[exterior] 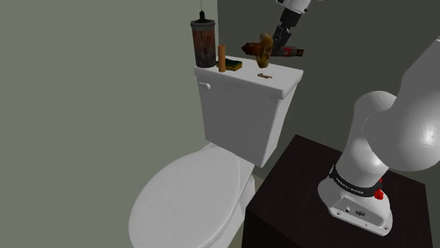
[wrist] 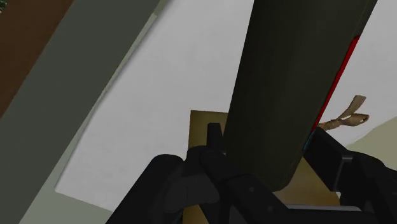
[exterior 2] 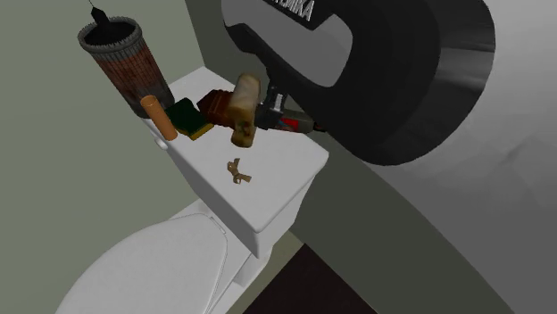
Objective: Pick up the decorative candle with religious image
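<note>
Noting candle (exterior: 266, 48) position: dark-and-red cylinder, tilted, hanging just above the white toilet tank lid (exterior: 282, 83) and apparently clear of it. Gripper (exterior: 281, 39) meets it from the shoulder view's upper right. In the wrist view the dark candle body (wrist: 286, 83) runs between the two black fingers (wrist: 213, 137), one visibly hard against it, so the gripper is clamped narrow on the candle

Handling, judged: rigid cylinder, likely moderately heavy for its width. Smooth wall, so it could slip or rotate in a two-point pinch; the tilt suggests the hold sits off the balance point. Probably fragile if dropped onto the hard lid. Best hold: across the mid-body, fingers square to the long axis

Nearby on the lid:
- small tan trinket (exterior 2: 237, 171), roughly under the candle
- green-and-yellow sponge (exterior 2: 187, 116) and orange cylinder (exterior 2: 156, 118), near
- rusty canister (exterior 2: 120, 58), at the far corner

Step judged: candle off the lid, pick-up looks nearly complete
</note>
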